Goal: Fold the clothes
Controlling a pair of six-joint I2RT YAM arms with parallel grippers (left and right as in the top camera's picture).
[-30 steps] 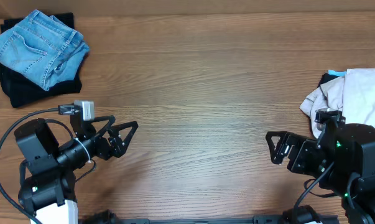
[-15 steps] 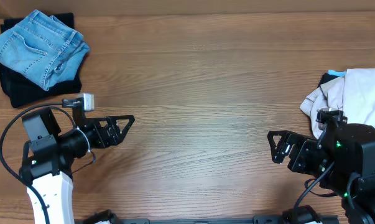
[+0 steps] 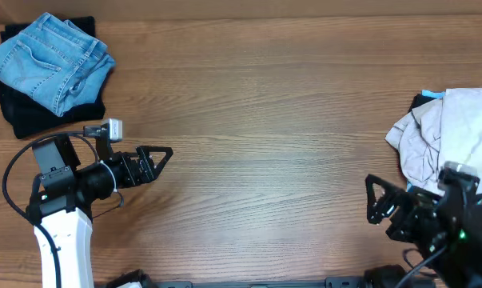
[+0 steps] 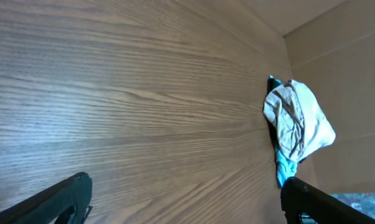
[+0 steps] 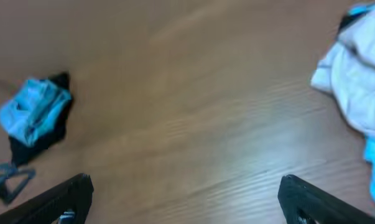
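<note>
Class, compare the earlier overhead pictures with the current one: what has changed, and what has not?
The right gripper drew back toward its base, uncovering more of the beige garment. The left gripper swung slightly away from the robot. Both are open, holding nothing. The jeans on the black garment stayed put.

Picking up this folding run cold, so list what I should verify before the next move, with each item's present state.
1. Left gripper open and empty: ok.
2. Right gripper open and empty: ok.
3. Jeans folded, stacked on the black garment at the far left corner: ok.
4. Beige garment folded: not ok, it lies crumpled at the right edge.
5. How many pieces lie under it: cannot tell; a blue fabric edge peeks out.
6. Bare table between the grippers for folding: ok.
</note>
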